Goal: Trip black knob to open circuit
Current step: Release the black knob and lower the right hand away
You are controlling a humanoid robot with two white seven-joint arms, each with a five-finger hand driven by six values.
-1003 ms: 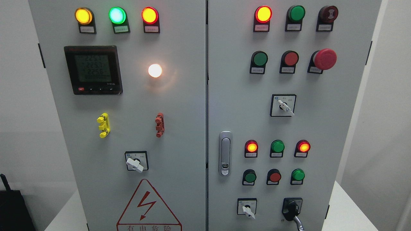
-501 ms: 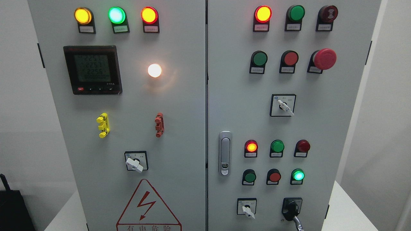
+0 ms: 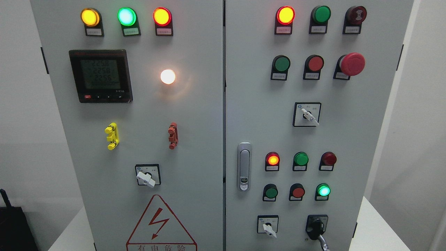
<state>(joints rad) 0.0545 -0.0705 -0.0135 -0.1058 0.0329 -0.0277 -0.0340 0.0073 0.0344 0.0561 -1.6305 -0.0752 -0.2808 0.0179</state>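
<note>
The black knob [image 3: 316, 226] sits on a black square plate at the lower right of the cabinet's right door [image 3: 366, 146], its handle pointing down. Just under it, a thin grey ribbed piece [image 3: 324, 244] rises from the bottom edge and touches the knob's lower end. It enters right of the middle and looks like a cable running into the knob. Both my hands are out of view. Above the knob, one green lamp [image 3: 324, 190] is lit and the dark red lamp [image 3: 329, 158] is off.
The grey two-door cabinet fills the view. A white selector switch [image 3: 267, 227] sits left of the knob, with a door latch [image 3: 244, 166] and a red mushroom button [image 3: 352, 64] higher up. The left door carries a meter [image 3: 100, 75] and a second white selector switch [image 3: 147, 177].
Since one second ago, the right-hand red lamp above the knob has gone dark and the green lamp below it has lit. The meter digits changed slightly. Nothing else has moved.
</note>
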